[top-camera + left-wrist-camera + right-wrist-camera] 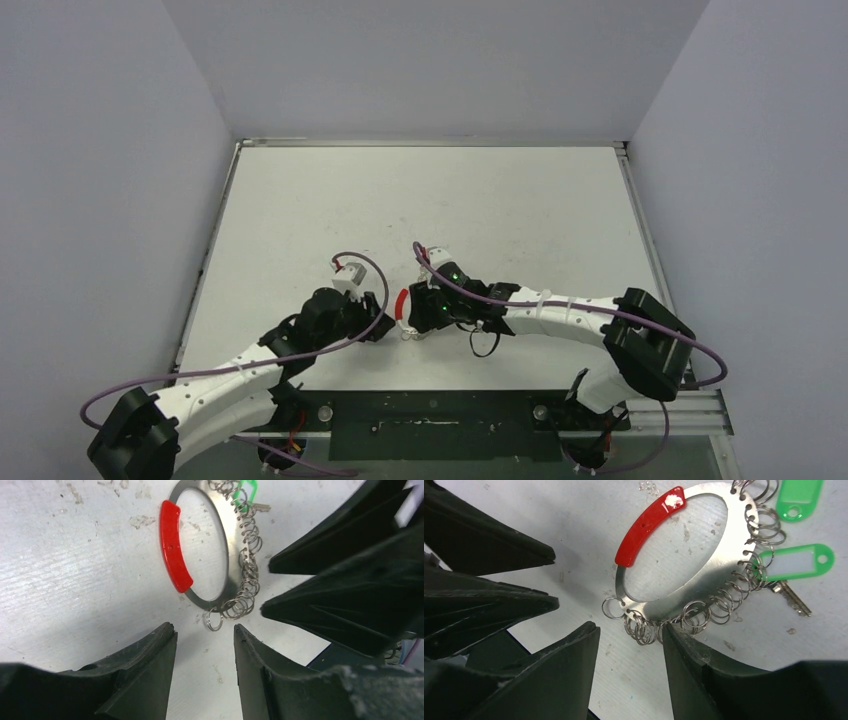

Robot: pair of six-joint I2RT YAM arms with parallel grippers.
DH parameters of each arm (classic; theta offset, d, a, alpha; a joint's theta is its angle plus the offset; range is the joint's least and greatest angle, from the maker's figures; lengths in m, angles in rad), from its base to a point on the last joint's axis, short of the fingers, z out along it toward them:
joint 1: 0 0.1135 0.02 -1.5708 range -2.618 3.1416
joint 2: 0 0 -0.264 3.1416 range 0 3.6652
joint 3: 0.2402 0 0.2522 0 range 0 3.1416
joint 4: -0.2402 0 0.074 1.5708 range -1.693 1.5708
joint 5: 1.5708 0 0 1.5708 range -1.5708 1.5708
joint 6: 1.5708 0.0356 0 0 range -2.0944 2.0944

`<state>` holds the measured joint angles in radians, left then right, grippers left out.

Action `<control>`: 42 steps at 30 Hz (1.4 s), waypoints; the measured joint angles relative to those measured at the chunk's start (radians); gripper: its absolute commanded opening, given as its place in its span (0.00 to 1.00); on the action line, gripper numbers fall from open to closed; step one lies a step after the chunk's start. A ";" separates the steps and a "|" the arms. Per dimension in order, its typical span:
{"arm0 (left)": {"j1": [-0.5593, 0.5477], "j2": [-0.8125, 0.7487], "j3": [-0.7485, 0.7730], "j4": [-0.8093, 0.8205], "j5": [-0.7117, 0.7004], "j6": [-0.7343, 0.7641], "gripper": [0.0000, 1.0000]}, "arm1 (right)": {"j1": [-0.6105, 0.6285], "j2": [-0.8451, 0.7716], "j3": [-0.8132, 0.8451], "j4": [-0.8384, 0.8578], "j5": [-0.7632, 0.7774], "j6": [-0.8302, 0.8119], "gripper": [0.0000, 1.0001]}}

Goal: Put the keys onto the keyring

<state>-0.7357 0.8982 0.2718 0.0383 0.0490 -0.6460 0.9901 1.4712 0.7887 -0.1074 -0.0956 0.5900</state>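
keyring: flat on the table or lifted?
Flat. The keyring lies on the table; left gripper and right gripper are open at its edge, neither clamping it.

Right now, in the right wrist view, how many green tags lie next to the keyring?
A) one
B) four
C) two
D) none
C: an upper green tag and a lower green tag lie on the side of the keyring away from its red segment, with a silver key by the lower one.
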 measured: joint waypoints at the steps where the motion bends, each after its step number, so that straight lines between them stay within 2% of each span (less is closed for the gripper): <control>1: 0.000 -0.035 -0.014 0.006 -0.003 0.000 0.44 | 0.000 0.015 0.000 0.010 -0.009 0.005 0.42; 6: 0.000 -0.204 -0.081 0.032 -0.020 -0.001 0.40 | 0.000 0.095 0.024 0.020 -0.038 0.012 0.17; 8: 0.000 -0.261 -0.102 0.037 -0.027 -0.003 0.39 | 0.000 0.124 0.041 0.019 -0.046 0.011 0.15; 12: 0.000 -0.329 -0.132 0.043 -0.048 -0.005 0.39 | 0.000 0.162 0.062 0.019 -0.053 0.012 0.18; 17: 0.000 -0.343 -0.138 0.043 -0.060 -0.005 0.39 | 0.000 0.171 0.068 0.015 -0.061 0.010 0.18; 24: 0.000 -0.288 -0.138 0.051 -0.063 -0.005 0.39 | 0.000 0.229 0.088 0.015 -0.085 0.010 0.25; 34: 0.000 -0.231 -0.138 0.072 -0.063 -0.001 0.39 | 0.000 0.229 0.093 0.007 -0.088 0.006 0.24; 42: 0.000 -0.230 -0.138 0.072 -0.063 0.000 0.39 | 0.004 0.215 0.093 -0.017 -0.092 0.006 0.38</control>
<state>-0.7357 0.6685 0.1337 0.1108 -0.0143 -0.6460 0.9939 1.6863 0.8818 -0.1242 -0.1879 0.5964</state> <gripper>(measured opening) 0.391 0.336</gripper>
